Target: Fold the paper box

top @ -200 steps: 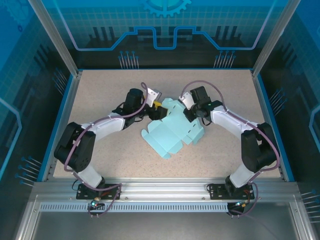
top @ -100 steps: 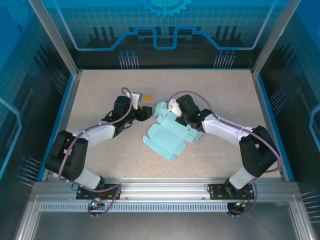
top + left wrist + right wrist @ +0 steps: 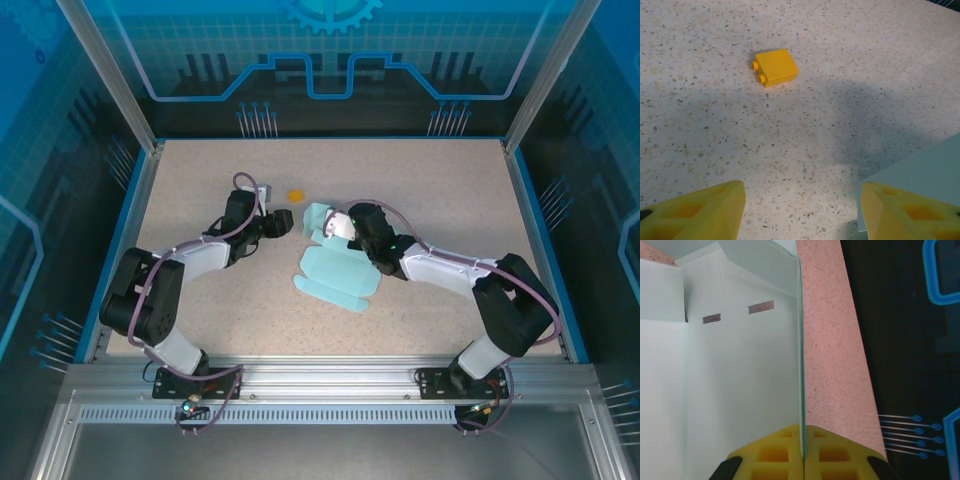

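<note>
The light blue paper box (image 3: 338, 272) lay mostly flat in the middle of the table (image 3: 450, 180), with one panel raised at its far end. The right gripper (image 3: 803, 440) was clenched on that panel's thin edge. The left gripper (image 3: 802, 200) hung released just left of the box. Most of the folding looked undone.

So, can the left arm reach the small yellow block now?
Probably yes. The left claw is open, and the yellow block lies on bare table just ahead of it, with nothing between them.
</note>
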You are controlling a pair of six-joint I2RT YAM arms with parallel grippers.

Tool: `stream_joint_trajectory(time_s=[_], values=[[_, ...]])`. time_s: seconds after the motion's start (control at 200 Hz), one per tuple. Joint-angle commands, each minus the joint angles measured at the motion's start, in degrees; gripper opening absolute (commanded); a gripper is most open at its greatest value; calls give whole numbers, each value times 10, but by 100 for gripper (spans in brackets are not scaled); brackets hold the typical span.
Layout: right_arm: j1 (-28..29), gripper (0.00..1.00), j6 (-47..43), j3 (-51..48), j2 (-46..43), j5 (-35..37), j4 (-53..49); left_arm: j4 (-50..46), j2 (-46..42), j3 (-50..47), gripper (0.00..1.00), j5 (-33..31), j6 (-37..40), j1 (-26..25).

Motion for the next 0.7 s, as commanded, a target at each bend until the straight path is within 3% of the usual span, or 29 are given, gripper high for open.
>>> stream_joint_trajectory(time_s=[0.0,0.375,0.695], values=[[9,0,-72,-14,14,4,86,-29,24,33,64,-25,10,3],[-4,0,-153,-52,55,-7,171,-69,95,93,64,-38,25,10],[-15,1,-163,-64,66,-23,182,-62,130,109,64,23,74,10]])
